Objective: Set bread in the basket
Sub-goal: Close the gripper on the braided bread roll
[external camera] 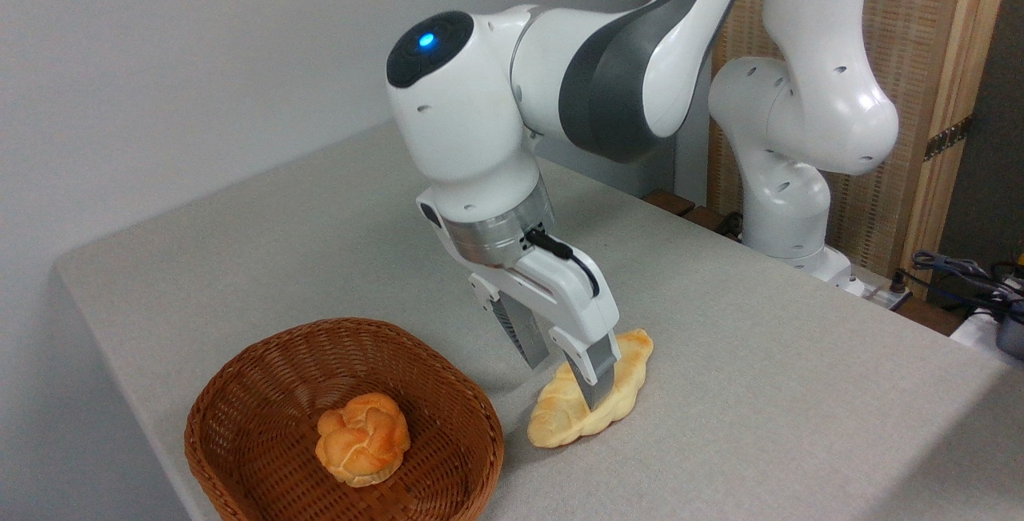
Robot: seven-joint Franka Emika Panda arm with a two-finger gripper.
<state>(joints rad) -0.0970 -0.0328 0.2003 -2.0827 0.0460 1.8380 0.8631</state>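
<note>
The bread (560,418), a pale-yellow braided loaf, lies flat on the grey table just right of the basket (264,393). My gripper (566,385) is lowered over the loaf's middle and stands open. One finger is on the loaf's far left side, seemingly with a small gap. The other finger (596,381) is in front of the loaf and covers part of it. The reddish-brown wicker basket sits at the table's near left corner.
A small round orange-brown knotted bun (362,437) lies inside the basket. The table's left edge (120,361) runs close to the basket. The arm's white base (788,209) stands at the back right, with cables (960,273) beyond it.
</note>
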